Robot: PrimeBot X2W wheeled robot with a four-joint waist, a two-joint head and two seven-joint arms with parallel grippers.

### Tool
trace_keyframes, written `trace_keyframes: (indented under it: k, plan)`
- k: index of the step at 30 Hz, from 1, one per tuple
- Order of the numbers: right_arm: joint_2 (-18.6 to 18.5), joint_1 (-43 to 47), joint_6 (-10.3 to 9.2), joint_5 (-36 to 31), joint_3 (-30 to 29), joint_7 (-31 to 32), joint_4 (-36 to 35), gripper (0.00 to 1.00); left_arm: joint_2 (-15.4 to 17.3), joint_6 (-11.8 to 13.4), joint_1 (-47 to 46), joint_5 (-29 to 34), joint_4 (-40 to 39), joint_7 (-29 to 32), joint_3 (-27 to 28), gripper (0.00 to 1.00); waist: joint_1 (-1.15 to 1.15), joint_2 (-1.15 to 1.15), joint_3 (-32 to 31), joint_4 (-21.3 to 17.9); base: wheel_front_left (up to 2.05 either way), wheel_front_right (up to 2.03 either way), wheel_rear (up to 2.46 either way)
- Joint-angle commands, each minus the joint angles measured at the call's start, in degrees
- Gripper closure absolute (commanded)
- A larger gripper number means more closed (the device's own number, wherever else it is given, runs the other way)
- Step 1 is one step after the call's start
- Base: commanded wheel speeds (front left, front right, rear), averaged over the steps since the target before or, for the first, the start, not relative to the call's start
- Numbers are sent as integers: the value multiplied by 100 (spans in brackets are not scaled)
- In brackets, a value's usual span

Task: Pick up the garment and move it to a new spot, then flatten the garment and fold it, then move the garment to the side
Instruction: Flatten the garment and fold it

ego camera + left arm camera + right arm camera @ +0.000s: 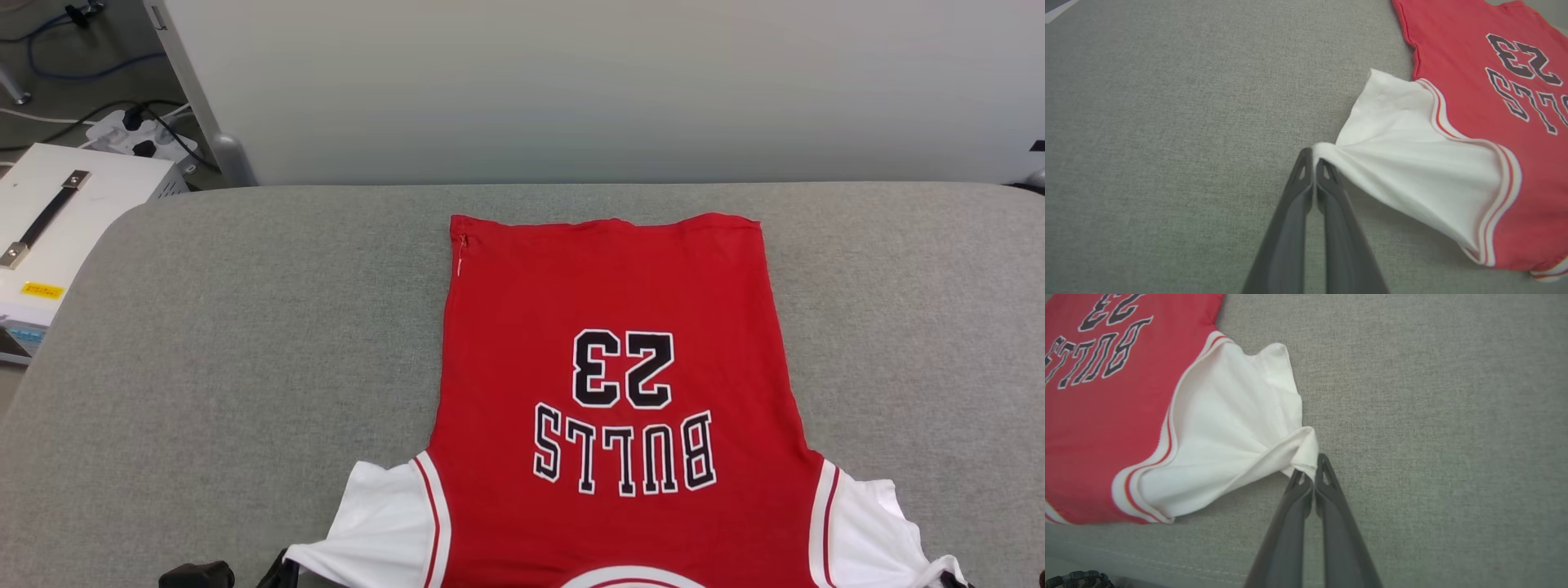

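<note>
The garment (608, 384) is spread on the grey padded surface (245, 367), printed side up, somewhat right of the middle. Its hem is turned toward the far edge and stops short of it; the neck trim is cut off by the picture at the near edge. The black, white-outlined "23" (623, 369) and the word "BULLS" (624, 453) are read upside down in the head view. The red body lies flat and smooth, while both white sleeves are drawn outward and toward the near edge into taut ridges.

The left gripper (1314, 157) is seen with its two dark fingers pressed together, and the tip of the left sleeve (1412, 163) is pinched between them. The right gripper (1312, 467) is likewise clamped – the bunched corner of the right sleeve (1229, 428) is caught between its fingertips.

Off the far left corner of the surface, a white box with a black strap handle (49, 229) is set on the floor, with a white power strip (139, 135) and cables beyond it. A pale panel (571, 82) is stood along the far edge.
</note>
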Motion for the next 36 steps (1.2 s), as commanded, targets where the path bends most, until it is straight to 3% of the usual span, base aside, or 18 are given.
trace_keyframes:
  k: [1, 2, 3, 12, 19, 26, 29, 36]
  plan:
    - [3, 33, -11, -116, -135, 105, -86, 60, -36, -2, 53, 116, -12, -34, 80, 100, 1, 0, 43, -14, 0, 0, 0]
    - [13, 23, -11, -195, -186, 176, -151, 25, -67, -5, 35, 168, -33, -34, 87, 100, 1, 0, 56, -15, 0, 0, 0]
    - [55, -7, -11, -316, -363, 357, -324, 0, -152, 0, -12, 284, -107, -34, 138, 100, 1, 0, 92, -1, 0, 0, 0]
    - [-29, -276, -11, -791, -1573, 631, -1505, 0, -350, 25, -124, 737, -730, -34, 423, 100, 1, 0, 320, 211, 0, 0, 0]
    - [-163, -1531, -11, -1212, -2397, 1258, -2417, 0, -427, 84, -349, 1117, -1311, -34, 491, 100, 1, 0, 948, 454, 0, 0, 0]
    - [-541, -3373, -11, -1150, -2079, 2703, -2280, 0, -700, -3, -767, 1398, -1716, -34, 559, 100, 1, 0, 1737, 792, 0, 0, 0]
    - [-830, -4151, -11, -1070, -1698, 3630, -1975, 0, -849, -43, -946, 1539, -1816, -34, 596, 100, 1, 0, 2055, 968, 0, 0, 0]
    - [-895, -5714, -11, -629, -949, 5885, -1130, 0, -1205, -224, -1201, 1781, -1919, -34, 716, 100, 1, 0, 2678, 1236, 0, 0, 0]
